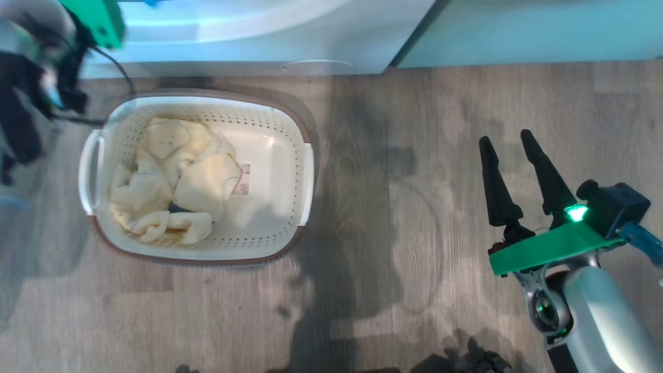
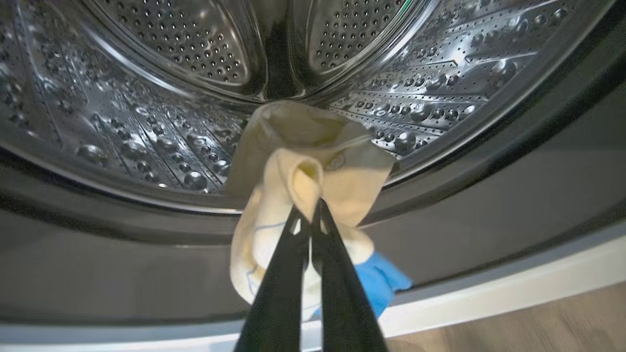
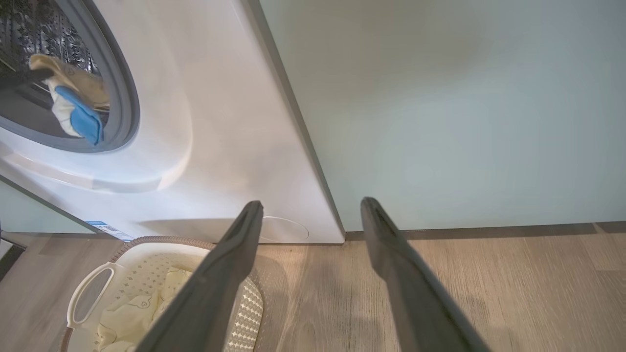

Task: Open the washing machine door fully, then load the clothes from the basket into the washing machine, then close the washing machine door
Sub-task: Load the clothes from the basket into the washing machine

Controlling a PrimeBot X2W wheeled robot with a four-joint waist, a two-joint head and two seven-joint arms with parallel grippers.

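My left end effector [image 2: 309, 215] pinches a pale yellow, blue-tipped garment [image 2: 293, 132] at the mouth of the steel drum [image 2: 146, 112] — right end effector [image 1: 505, 135] spread, empty.

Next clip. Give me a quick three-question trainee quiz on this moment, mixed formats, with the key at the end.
1. True or false: the left gripper is shut on a pale yellow garment at the mouth of the washing machine.
2. The right gripper is: A) open above the wooden floor; B) shut on a basket handle; C) inside the drum.
3. Fill in: more clothes lie in the ____.

Key: 1 true; 2 A; 3 basket.
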